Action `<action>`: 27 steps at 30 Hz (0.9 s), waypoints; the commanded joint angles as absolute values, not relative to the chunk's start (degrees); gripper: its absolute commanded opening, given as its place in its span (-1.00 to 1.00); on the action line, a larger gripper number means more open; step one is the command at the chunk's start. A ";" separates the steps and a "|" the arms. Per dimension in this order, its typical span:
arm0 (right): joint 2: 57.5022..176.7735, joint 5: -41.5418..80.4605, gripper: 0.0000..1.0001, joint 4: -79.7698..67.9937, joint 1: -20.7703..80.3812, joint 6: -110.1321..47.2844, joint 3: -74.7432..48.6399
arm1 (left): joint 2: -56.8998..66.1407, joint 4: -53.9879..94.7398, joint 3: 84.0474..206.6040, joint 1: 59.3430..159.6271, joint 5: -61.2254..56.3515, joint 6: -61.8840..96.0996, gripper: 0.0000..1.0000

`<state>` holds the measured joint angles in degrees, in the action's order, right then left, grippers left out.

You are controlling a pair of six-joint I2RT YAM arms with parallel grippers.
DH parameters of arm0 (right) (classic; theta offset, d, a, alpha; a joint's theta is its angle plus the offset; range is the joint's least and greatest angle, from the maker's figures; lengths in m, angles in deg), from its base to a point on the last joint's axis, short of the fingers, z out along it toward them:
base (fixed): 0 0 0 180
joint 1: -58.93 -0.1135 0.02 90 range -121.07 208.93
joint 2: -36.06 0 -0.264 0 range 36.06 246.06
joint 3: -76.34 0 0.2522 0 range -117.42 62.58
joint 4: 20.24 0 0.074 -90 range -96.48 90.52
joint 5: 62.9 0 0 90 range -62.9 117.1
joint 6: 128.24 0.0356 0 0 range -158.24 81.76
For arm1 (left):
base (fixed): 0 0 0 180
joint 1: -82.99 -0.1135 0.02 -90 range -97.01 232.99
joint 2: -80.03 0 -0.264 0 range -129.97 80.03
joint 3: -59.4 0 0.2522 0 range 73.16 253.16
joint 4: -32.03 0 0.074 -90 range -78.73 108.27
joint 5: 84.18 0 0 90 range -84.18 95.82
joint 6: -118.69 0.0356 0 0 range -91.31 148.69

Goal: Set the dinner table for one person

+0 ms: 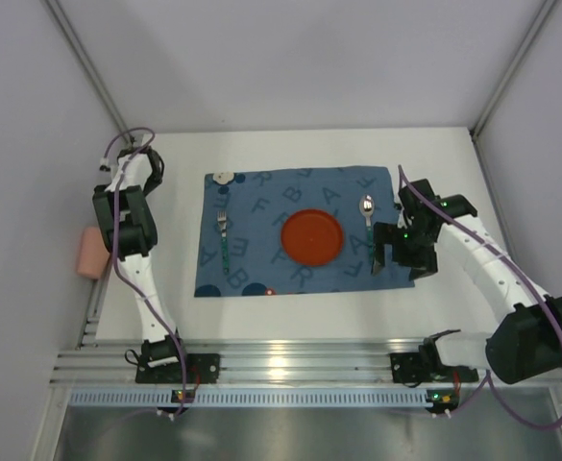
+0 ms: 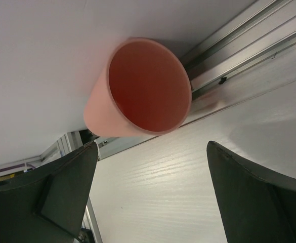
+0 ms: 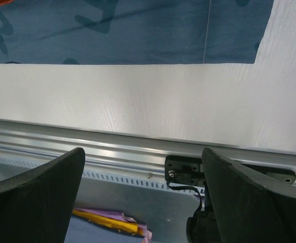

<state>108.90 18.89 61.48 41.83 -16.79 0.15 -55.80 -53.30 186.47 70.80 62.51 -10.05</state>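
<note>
A pink cup (image 2: 137, 91) is seen lying on its side just ahead of the left fingers (image 2: 61, 197), which are spread wide and empty over the white tabletop (image 2: 153, 202). Between the two pairs of fingers a blue placemat (image 1: 256, 264) is laid with a fork (image 1: 223, 235), an orange plate (image 1: 311, 237) and a spoon (image 1: 367, 213). The right fingers (image 3: 249, 202), likewise spread and empty, are held just right of the spoon.

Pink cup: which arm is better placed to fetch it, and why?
Left. The left gripper is open with the pink cup directly ahead of it; the right gripper is at the placemat's opposite side.
</note>
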 commanded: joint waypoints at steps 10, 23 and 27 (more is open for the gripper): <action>111.03 19.28 0.99 60.31 40.30 -17.85 -3.07 | -51.11 -50.11 188.56 66.64 64.98 -7.09 0.87; 112.35 18.92 1.00 59.87 40.21 -17.94 -3.34 | -46.89 -45.54 177.49 61.54 64.89 -5.59 0.69; 111.65 19.10 1.00 60.14 40.21 -18.20 -3.16 | -44.87 -41.86 172.39 60.23 64.45 -3.93 0.10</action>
<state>112.35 19.00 61.24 41.04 -17.27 -0.44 -49.05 -45.65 174.93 61.40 63.30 -5.70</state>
